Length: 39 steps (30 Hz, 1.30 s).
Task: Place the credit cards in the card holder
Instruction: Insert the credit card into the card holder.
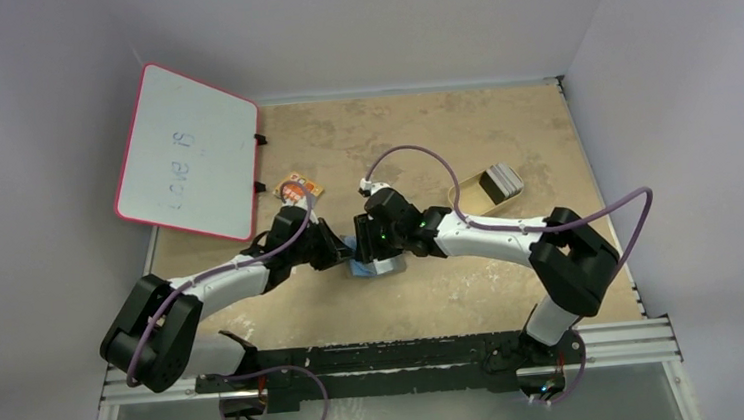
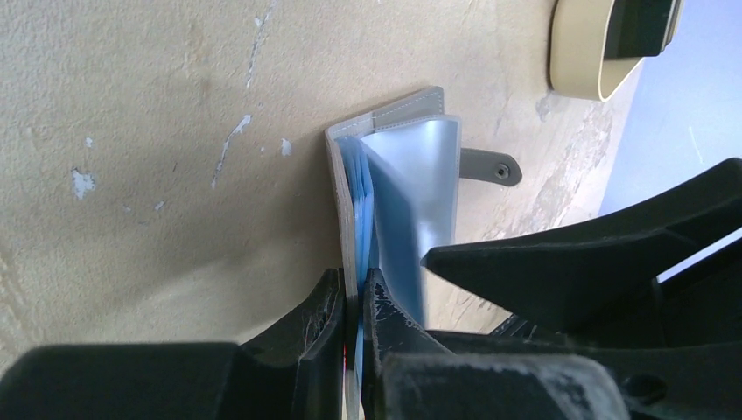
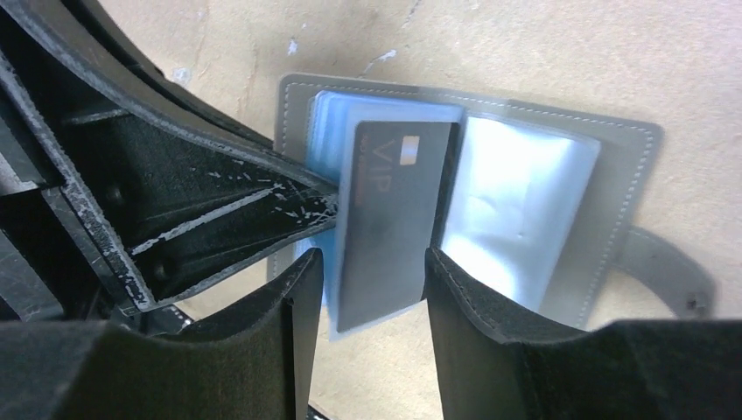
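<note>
1. Your left claw (image 2: 354,315) is clamped together on the near edge of the card holder (image 2: 402,109). It pinches the grey cover and the blue sleeves and holds that side a little above the table (image 1: 474,282).
2. The card holder lies open between the two arms, in the middle of the table. Its fold runs away from the left claw, and its snap strap sticks out on the far side.
3. A dark card (image 3: 394,219) sits in the front clear sleeve. Its long axis points straight away from your right claw, slightly tilted, with its near short end toward you. Whether that end is fully home in the sleeve cannot be told.
4. Your right claw (image 3: 372,271) has its fingers apart, one on each side of the card's near end. The fingers seem to lie over the card's long edges rather than squeeze them, so I judge the card is not gripped.
5. The next move turns on that alignment. Card, sleeve mouth and right claw share one line, so any further seating should be a push along the card's length, not across it.
6. Further right, well apart from the holder, the tray (image 1: 462,189) holds the remaining stack of cards (image 1: 502,180). The right arm is the nearer one to it.
</note>
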{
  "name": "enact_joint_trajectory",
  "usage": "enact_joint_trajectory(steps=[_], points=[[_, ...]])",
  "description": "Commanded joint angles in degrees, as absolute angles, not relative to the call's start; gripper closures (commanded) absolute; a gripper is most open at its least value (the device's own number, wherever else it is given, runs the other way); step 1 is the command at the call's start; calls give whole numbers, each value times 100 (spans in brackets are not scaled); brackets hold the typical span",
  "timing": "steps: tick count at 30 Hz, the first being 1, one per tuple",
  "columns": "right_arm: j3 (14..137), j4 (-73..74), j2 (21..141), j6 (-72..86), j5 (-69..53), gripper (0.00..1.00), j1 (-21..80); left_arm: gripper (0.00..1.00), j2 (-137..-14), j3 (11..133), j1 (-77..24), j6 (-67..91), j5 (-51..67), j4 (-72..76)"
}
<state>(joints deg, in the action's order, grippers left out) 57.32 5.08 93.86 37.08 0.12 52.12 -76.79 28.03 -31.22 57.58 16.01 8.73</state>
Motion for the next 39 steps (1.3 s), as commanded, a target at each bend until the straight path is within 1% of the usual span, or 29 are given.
enact_joint_trajectory(steps=[1,5,13,20,26,28,32,36,39], points=[[5827,958,9149,3760,593,53,5176,100,-7634,3051,-3146,5540,1569,872],[5791,1081,9194,3804,503,55,5175,100,-7670,2984,-3146,5583,1638,973],[5796,1093,9141,3797,539,55,5172,100,-7773,2861,-3146,5399,1621,1098],[5665,1028,9152,3764,642,55,5152,100,-7900,2909,-3146,5158,1458,925],[5607,1088,9193,3750,800,57,5118,100,-7924,2896,-3146,4973,1437,922],[5590,1046,9185,3729,893,58,5109,98,-7972,2915,-3146,4912,1452,894],[5378,1081,9113,3735,1044,61,5072,89,-7926,2925,-3146,4889,1445,868],[5228,967,8887,3727,993,60,5074,83,-7759,2900,-3146,5043,1431,893],[5290,1015,8840,3729,967,60,5071,79,-7667,3013,-3139,5007,1261,617]])
